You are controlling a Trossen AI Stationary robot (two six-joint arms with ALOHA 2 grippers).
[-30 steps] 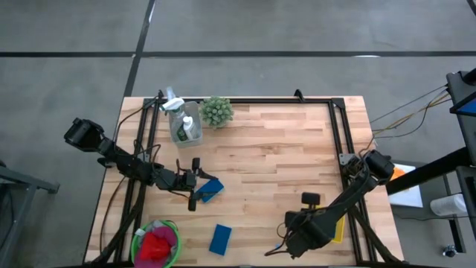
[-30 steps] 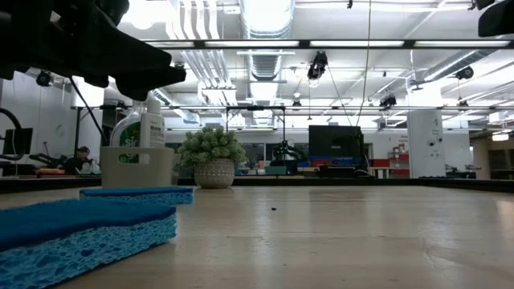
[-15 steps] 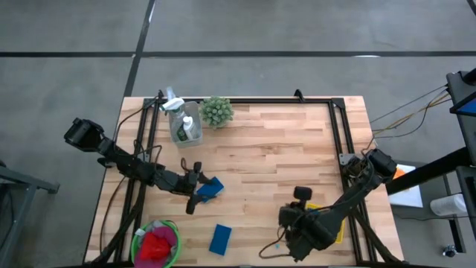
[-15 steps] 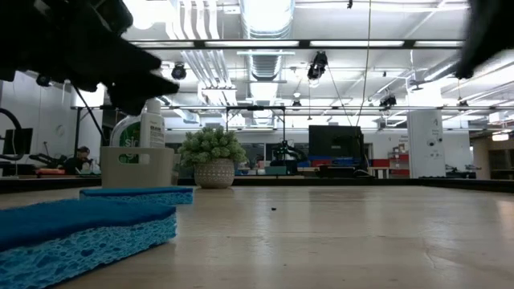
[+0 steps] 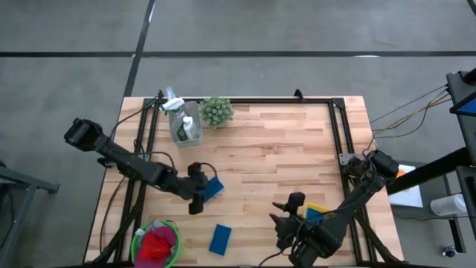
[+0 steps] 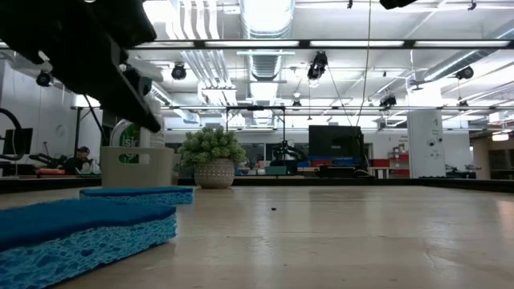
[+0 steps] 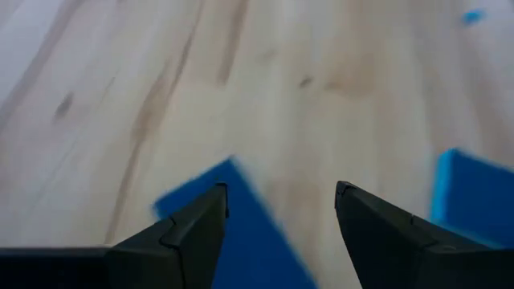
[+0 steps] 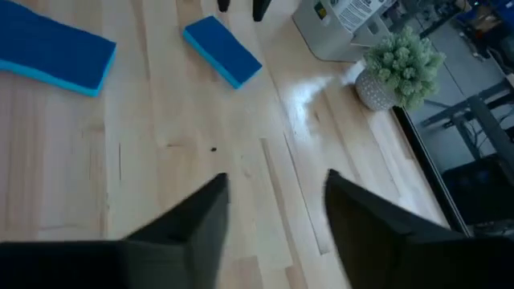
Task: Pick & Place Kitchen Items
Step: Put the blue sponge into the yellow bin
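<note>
One blue sponge (image 5: 213, 187) lies flat on the wooden table just ahead of my left gripper (image 5: 201, 190). The left wrist view shows that gripper (image 7: 281, 193) open and slanting down, with this sponge (image 7: 241, 229) below the gap and untouched. A second blue sponge (image 5: 220, 239) lies near the front edge. My right gripper (image 5: 281, 221) hangs open over bare wood at the front right (image 8: 277, 181), apart from both sponges (image 8: 56, 48) (image 8: 223, 50). A red cloth (image 5: 156, 244) fills a green bowl (image 5: 137, 240). Bottles (image 5: 184, 123) stand in a holder at the far left.
A small spiky plant in a pot (image 5: 216, 110) stands by the bottle holder (image 6: 136, 164). A black frame (image 5: 338, 141) runs along the far and side edges. A yellow and blue thing (image 5: 316, 211) lies under my right arm. Bare wood spans the table's middle (image 5: 282, 156).
My left gripper has tipped down from nearly level to slanting over the sponge, which has stayed put. My right hand has turned and shifted a little toward the table's left, rising slightly.
</note>
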